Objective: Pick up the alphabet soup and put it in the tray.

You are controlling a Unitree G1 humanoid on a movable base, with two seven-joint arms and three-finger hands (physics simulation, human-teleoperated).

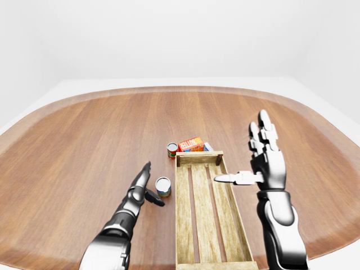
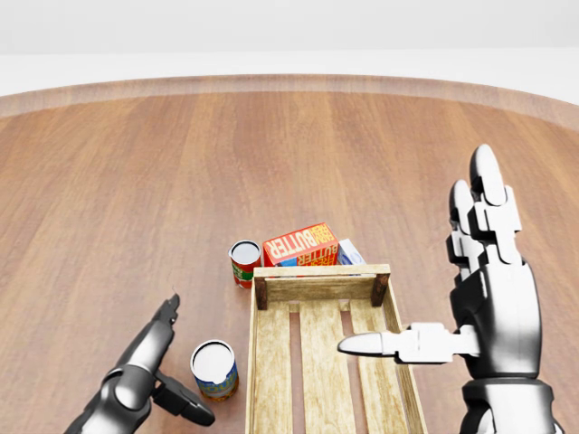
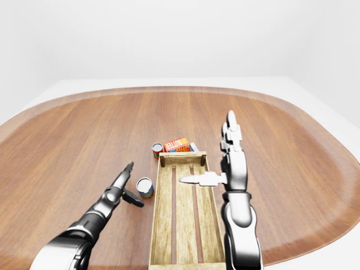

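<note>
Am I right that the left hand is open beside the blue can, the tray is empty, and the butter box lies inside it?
Not quite. The butter box lies on the table just beyond the tray's top end in the head view, not inside. The left hand is open beside the blue can, and the tray is empty.

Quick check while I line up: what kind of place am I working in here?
Likely a bare simulated test scene, not a real room: one large rounded wooden table against blank white surroundings, with only a slatted wooden tray, two cans, a butter box and a small blue-and-white box on it.
</note>
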